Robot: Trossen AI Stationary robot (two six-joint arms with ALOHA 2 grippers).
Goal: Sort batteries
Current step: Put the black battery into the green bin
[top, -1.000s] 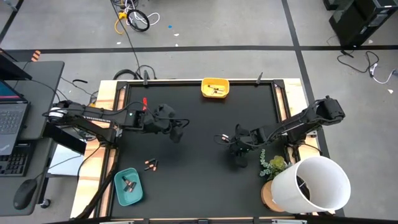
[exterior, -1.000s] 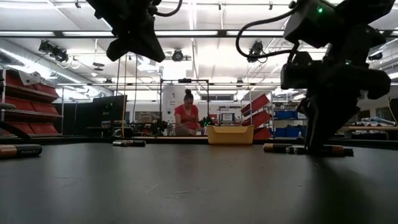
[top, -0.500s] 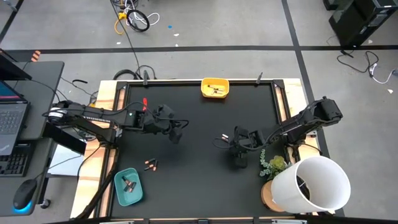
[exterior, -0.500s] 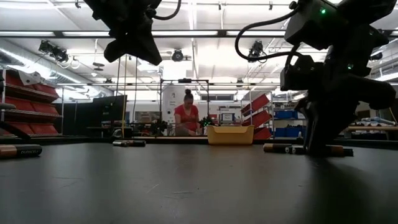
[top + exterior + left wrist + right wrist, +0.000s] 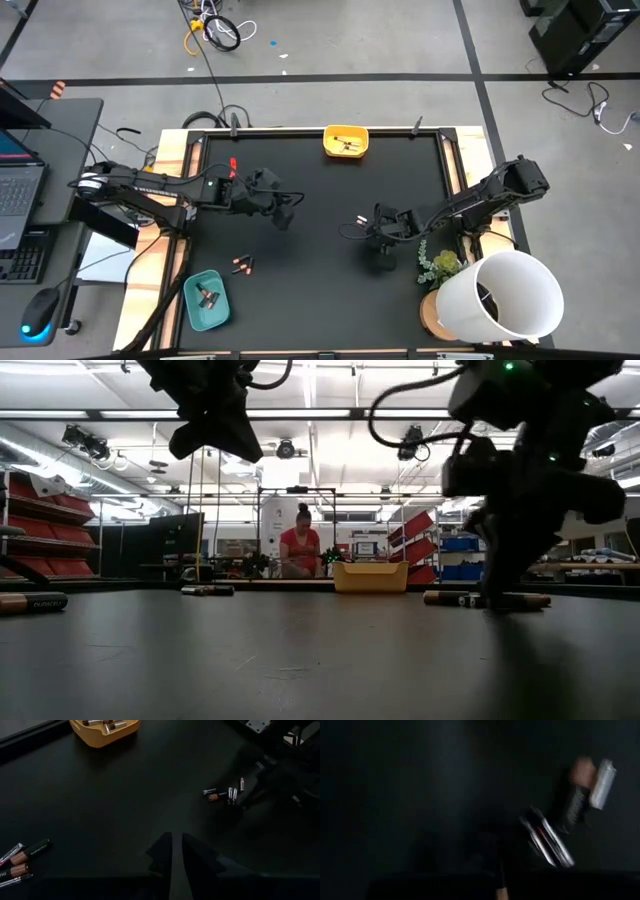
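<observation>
High view: batteries [image 5: 361, 219] just beside right claw [image 5: 377, 232]

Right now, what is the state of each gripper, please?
Left gripper: closed, holding nothing visible, hovering over the mat.
Right gripper: closed, down beside loose batteries; a grip cannot be told.

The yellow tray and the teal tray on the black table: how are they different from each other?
The yellow tray sits at the far edge of the black table, midway across; the teal tray sits at the near corner on the left arm's side. The yellow one looks squarish, while the teal one is longer and lies askew. Both are small open trays holding a few batteries.
</observation>
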